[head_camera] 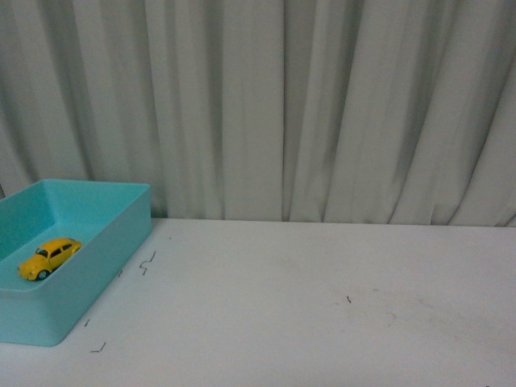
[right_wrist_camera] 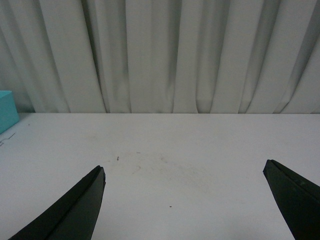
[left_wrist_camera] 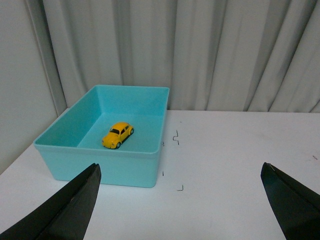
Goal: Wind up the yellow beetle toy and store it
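Left gripper [left_wrist_camera: 180,205] and right gripper [right_wrist_camera: 182,205] both gape wide, empty; at ten o'clock the yellow beetle toy [head_camera: 49,257] sits inside the turquoise bin [head_camera: 113,242]; probably light, rigid, slick, so pinch its flanks.

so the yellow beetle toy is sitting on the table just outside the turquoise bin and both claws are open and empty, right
Not quite. The yellow beetle toy sits inside the turquoise bin, on its floor, not on the table outside it; the left wrist view shows this most clearly. The rest holds: the left claw and the right claw are both open and empty.
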`<state>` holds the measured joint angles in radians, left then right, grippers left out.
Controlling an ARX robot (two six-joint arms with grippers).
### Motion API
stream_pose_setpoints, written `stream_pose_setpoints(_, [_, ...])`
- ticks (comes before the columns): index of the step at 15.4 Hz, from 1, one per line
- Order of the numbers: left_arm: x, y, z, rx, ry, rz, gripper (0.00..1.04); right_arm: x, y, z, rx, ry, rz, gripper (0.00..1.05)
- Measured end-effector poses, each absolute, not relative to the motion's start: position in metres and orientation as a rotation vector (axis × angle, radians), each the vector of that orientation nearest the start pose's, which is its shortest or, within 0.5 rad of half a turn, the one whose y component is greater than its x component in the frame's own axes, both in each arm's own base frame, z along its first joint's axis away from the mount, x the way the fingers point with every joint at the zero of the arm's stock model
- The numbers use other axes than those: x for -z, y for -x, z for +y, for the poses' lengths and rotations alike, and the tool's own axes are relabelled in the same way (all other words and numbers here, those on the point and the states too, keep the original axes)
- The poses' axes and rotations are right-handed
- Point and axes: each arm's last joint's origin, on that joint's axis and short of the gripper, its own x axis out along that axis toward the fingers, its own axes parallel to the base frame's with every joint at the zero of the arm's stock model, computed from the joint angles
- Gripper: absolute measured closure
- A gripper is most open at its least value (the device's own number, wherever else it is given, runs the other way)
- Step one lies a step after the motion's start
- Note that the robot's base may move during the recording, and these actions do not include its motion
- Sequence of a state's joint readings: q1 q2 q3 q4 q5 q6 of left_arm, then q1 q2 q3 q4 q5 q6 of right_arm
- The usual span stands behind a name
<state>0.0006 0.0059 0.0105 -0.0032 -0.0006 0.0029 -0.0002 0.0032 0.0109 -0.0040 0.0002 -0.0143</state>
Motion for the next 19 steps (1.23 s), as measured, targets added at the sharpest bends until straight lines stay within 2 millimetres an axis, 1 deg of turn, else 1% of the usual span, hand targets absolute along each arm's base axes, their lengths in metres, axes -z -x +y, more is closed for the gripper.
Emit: stream_pose_setpoints(19, [-0.1663, -0.0974, 0.0001, -0.001, -0.003, -0.001, 0.07, -0.1666, -0.0972, 0.0000, 0.000, 0.014, -0.004, 0.07])
